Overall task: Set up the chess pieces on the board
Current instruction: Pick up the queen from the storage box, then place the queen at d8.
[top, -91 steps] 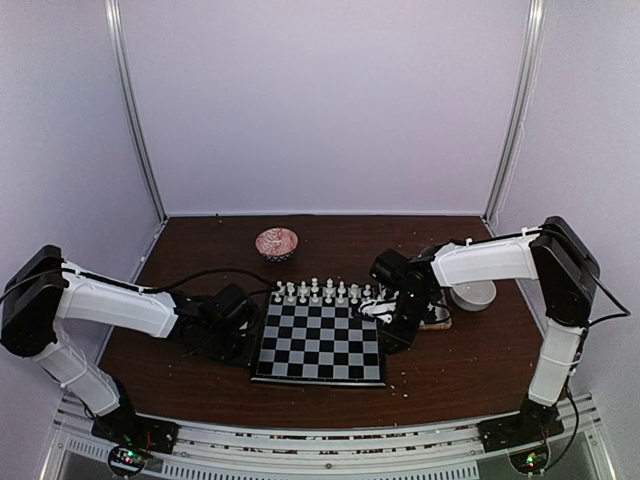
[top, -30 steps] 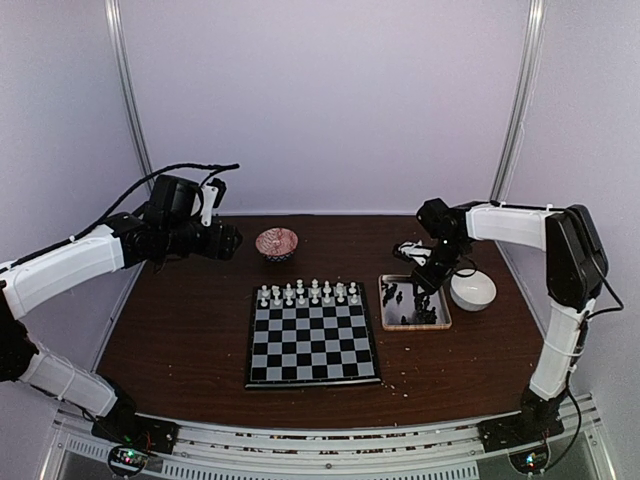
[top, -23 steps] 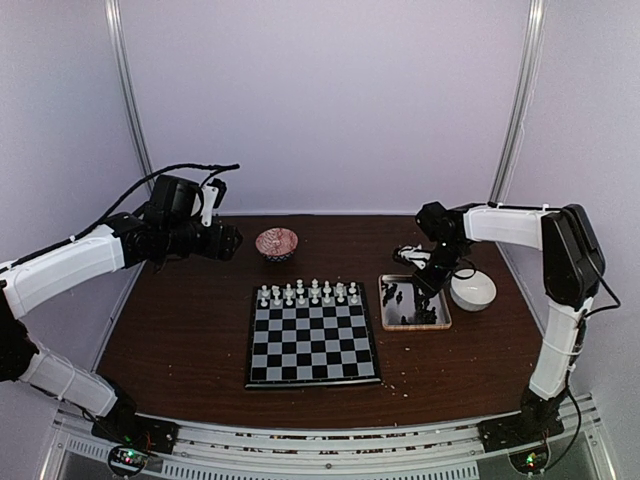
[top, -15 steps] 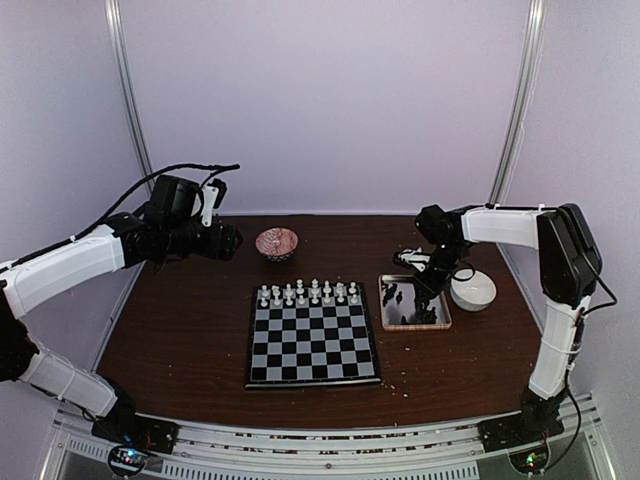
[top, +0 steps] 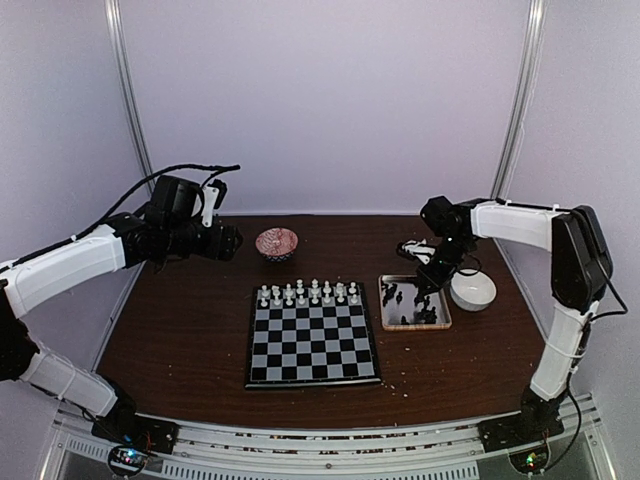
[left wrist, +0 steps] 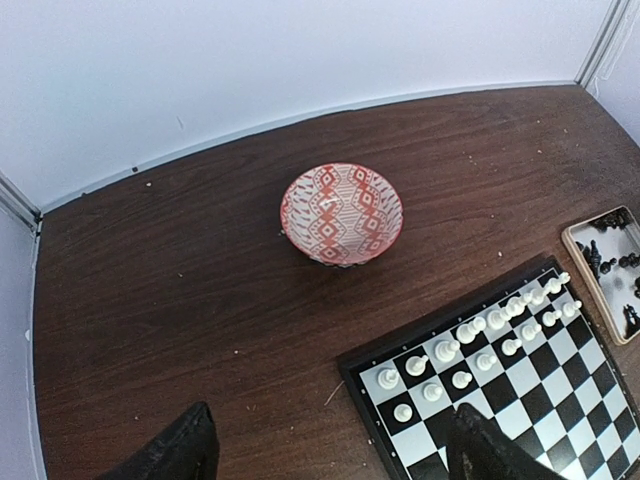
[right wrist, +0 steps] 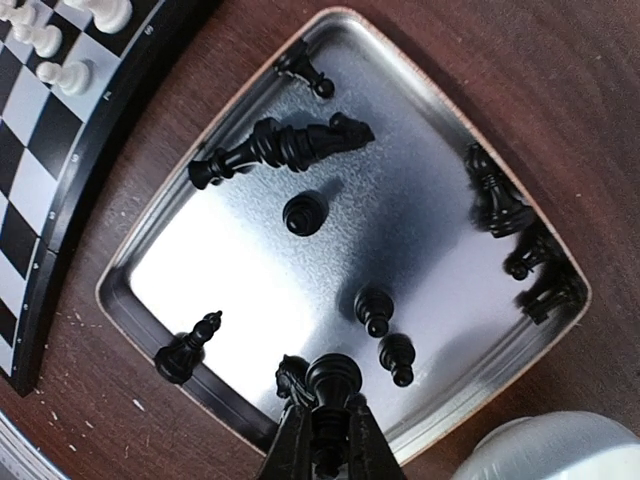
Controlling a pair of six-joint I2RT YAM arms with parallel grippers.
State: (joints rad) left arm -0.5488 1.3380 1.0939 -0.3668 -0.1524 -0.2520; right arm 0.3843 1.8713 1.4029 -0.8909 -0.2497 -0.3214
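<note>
Right gripper point(right wrist: 322, 415) pinching a black piece point(right wrist: 333, 377), over the tray point(right wrist: 250, 290) edge, board point(right wrist: 40, 150) beside the tray

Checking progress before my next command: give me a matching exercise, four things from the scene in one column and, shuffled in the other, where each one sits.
Things:
1. small white chess pieces
2. loose black chess pieces
3. red-and-white patterned bowl
4. plain white bowl

Places:
A. in the silvery metal tray
B. just right of the tray
C. on the far rows of the black-and-silver chequered board
D. beyond the board's far edge, toward its left side

Pairs: 1-C, 2-A, 3-D, 4-B
</note>
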